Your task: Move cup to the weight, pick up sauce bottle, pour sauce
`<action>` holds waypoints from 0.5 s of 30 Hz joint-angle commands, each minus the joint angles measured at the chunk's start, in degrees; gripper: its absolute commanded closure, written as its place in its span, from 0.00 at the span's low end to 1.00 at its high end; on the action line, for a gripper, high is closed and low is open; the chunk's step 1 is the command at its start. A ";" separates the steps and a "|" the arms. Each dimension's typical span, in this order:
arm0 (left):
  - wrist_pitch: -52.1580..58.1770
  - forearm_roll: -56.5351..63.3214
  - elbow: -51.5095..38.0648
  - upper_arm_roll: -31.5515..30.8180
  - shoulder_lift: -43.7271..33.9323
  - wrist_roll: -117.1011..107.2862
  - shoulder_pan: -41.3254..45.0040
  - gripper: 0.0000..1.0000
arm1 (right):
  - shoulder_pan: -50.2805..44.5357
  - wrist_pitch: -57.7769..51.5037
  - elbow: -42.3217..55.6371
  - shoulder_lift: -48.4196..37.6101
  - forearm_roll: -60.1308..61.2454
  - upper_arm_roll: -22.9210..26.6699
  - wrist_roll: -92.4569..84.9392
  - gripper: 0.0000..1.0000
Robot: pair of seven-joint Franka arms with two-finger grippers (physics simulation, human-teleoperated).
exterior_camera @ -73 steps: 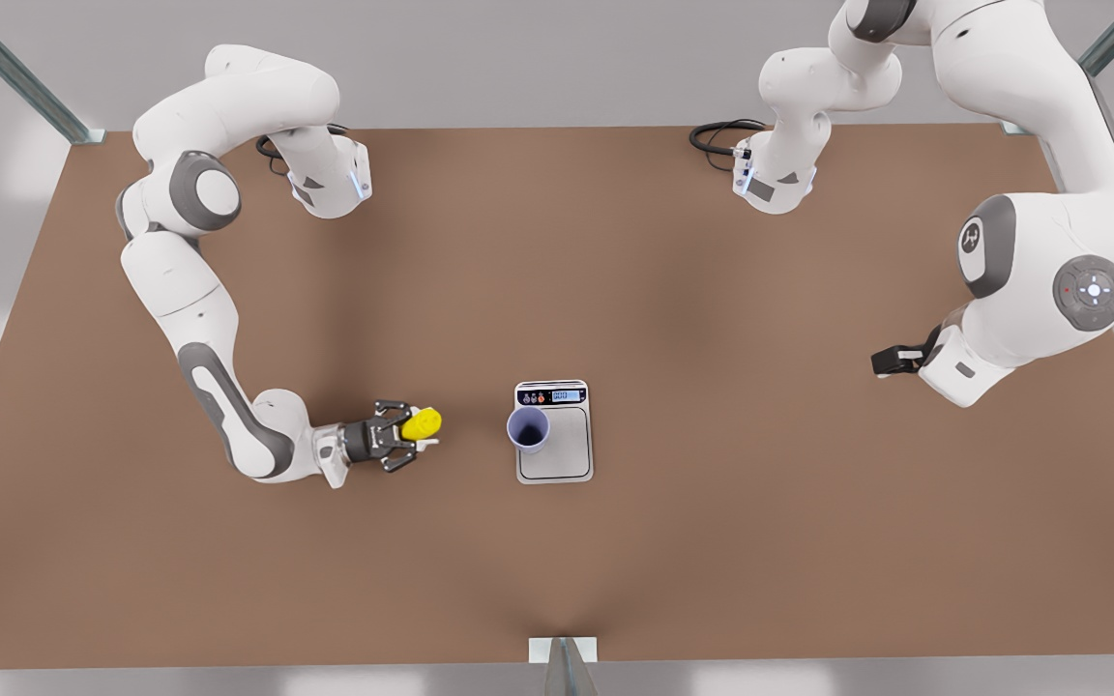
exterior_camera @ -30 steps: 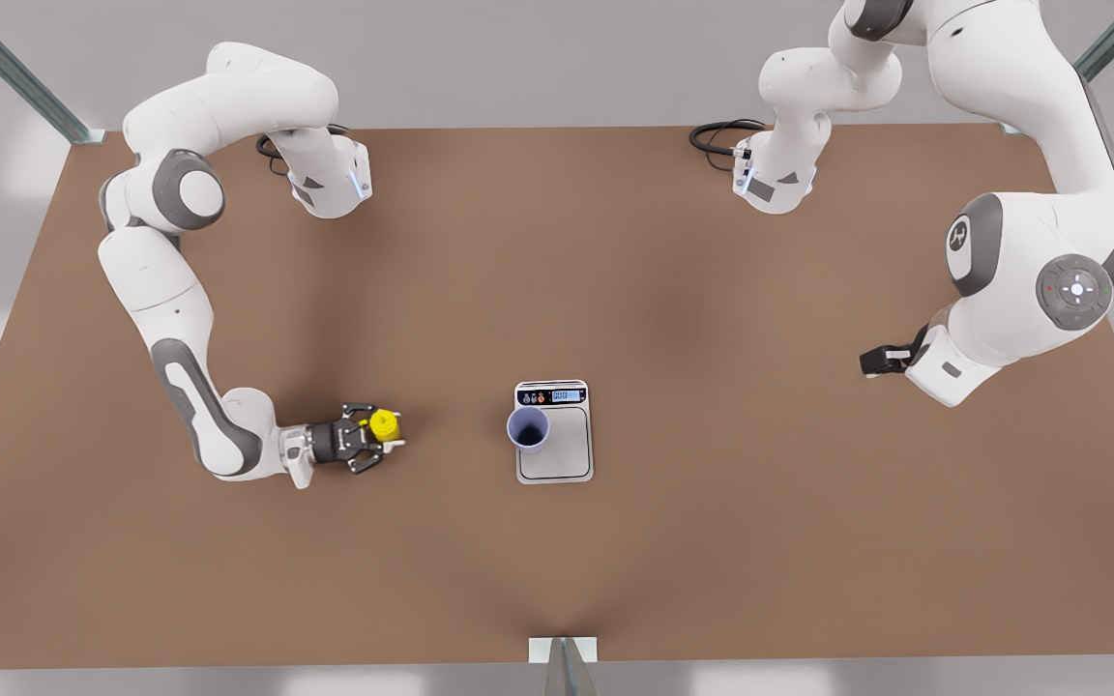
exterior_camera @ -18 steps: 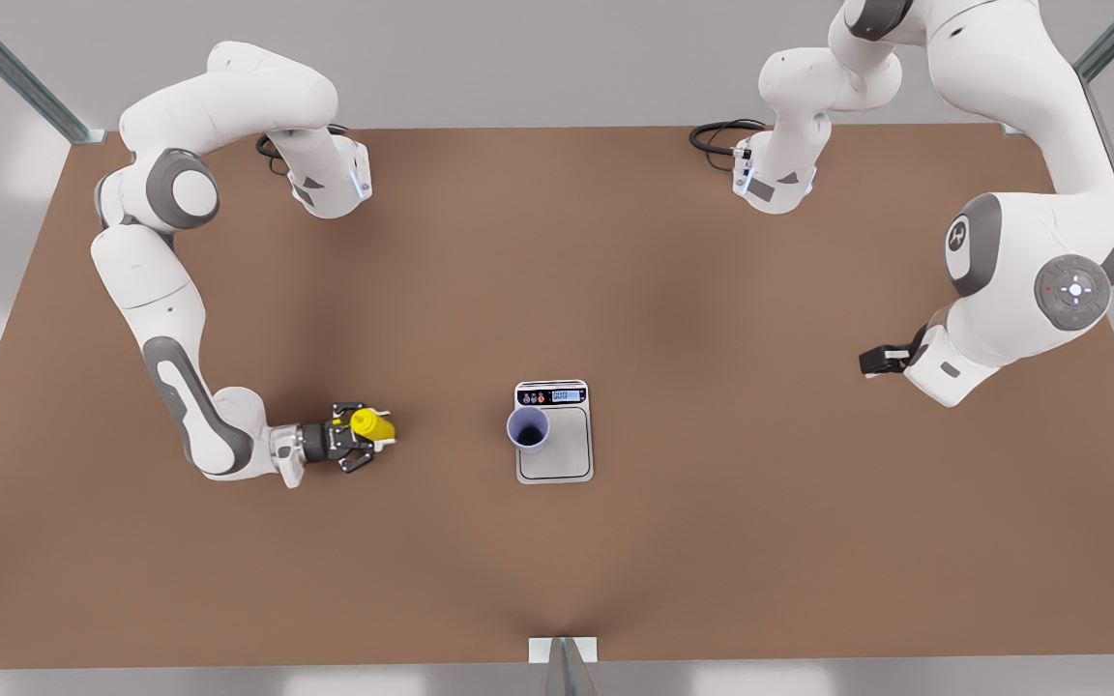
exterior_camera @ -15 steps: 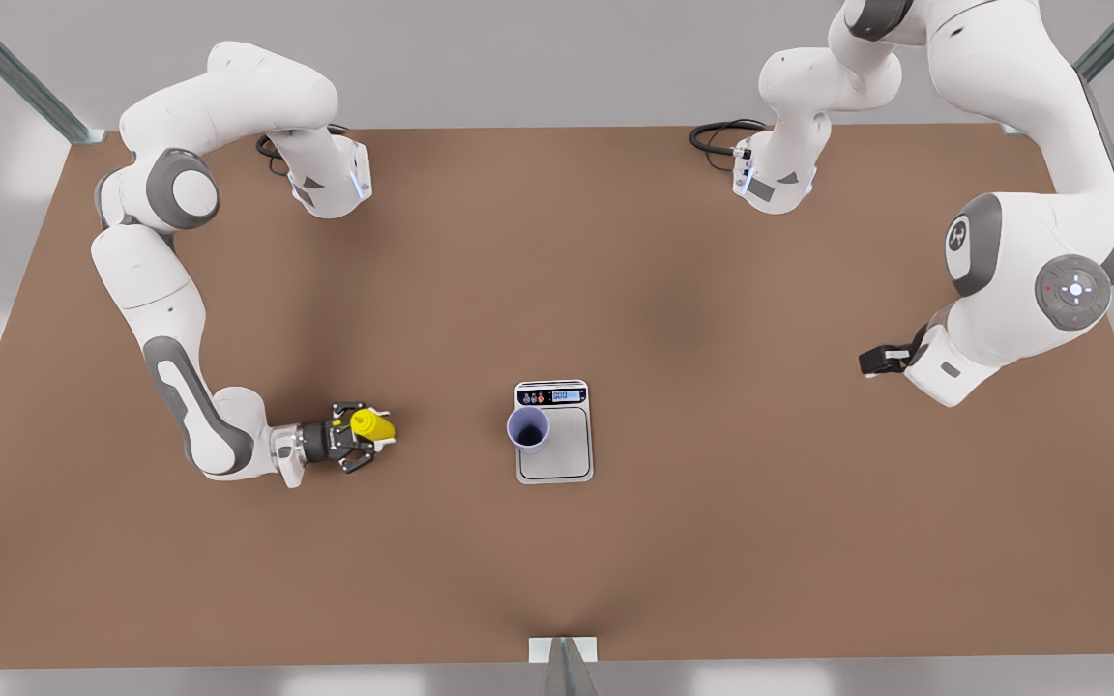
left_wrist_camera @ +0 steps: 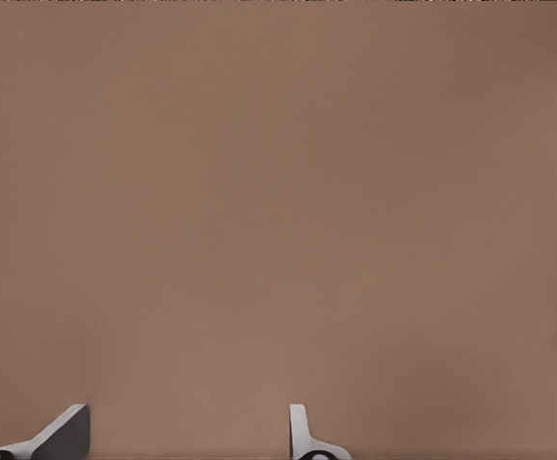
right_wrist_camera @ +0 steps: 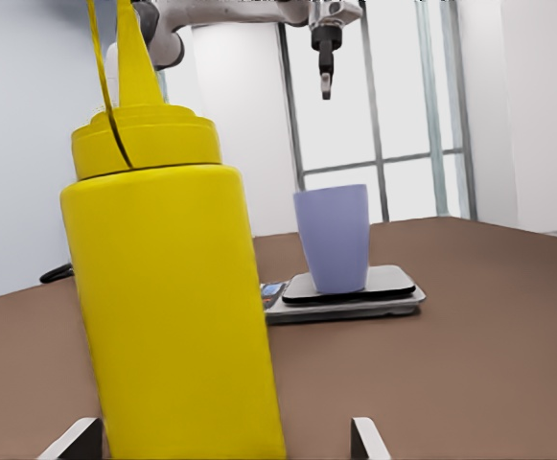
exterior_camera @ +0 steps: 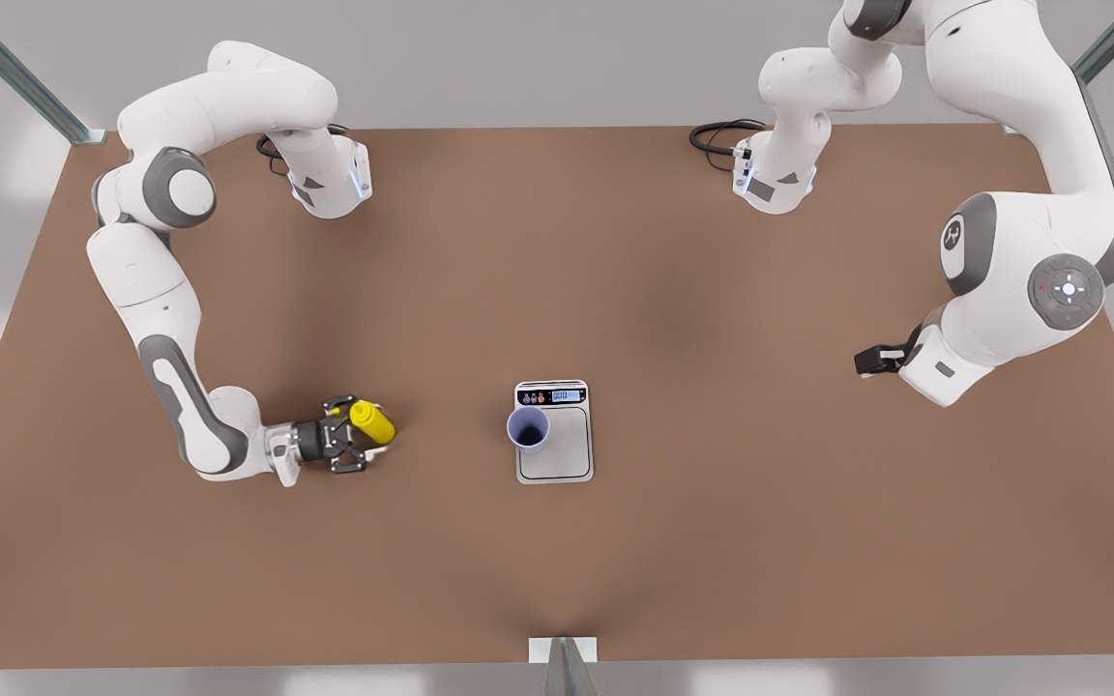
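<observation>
Sauce bottle (exterior_camera: 373,422) stood on the brown table (exterior_camera: 712,541) toward the front view's left, well apart from the weight (exterior_camera: 562,454). It was between the fingers of the right gripper (exterior_camera: 354,437). In the right wrist view the jaws were apart, one fingertip (right_wrist_camera: 364,436) clear of the bottle wall, so nothing was clamped.

The cup (exterior_camera: 528,430) sat on the weight's platform, at its edge toward the front view's left, so I judged that step done. The step in hand was letting go of the bottle after carrying it and setting it down. Next I would need to back the open gripper away and leave the bottle standing on the table.

The bottle was glossy yellow, cylindrical, with a stepped shoulder and a tapered spout; probably slick. The cup was matte lavender and tapered. The weight was flat, with a steel top.

The left gripper (exterior_camera: 868,361) waited at the front view's right, jaws apart.
</observation>
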State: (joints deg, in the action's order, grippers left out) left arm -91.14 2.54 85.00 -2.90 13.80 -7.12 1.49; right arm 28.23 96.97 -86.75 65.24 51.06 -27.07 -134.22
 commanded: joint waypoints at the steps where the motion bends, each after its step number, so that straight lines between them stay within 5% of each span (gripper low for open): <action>1: 0.00 0.01 -0.01 0.00 0.00 -0.08 0.00 0.00 | 0.33 -0.03 0.00 -0.02 -0.61 0.00 0.01 0.00; 5: 0.00 0.01 0.08 0.00 0.00 0.00 0.00 0.00 | 9.12 -4.95 0.09 -3.27 -10.28 0.00 5.28 0.00; 8: 0.00 0.01 -0.01 0.00 0.00 0.00 0.00 0.00 | 15.98 -9.08 0.70 -16.89 -17.48 0.52 27.59 0.00; 11: 0.00 0.01 -0.01 0.00 0.00 0.00 0.00 0.00 | 7.29 -3.72 1.41 -35.26 -30.31 5.36 57.29 0.00; 15: 0.00 0.01 -0.01 0.00 0.00 0.00 0.00 0.00 | -4.14 4.54 1.49 -43.79 -52.81 5.53 114.93 0.00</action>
State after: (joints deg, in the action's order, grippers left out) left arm -91.11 2.54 84.99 -2.90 13.80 -7.20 1.50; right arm 23.04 101.52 -85.25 21.17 -2.09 -21.54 -15.15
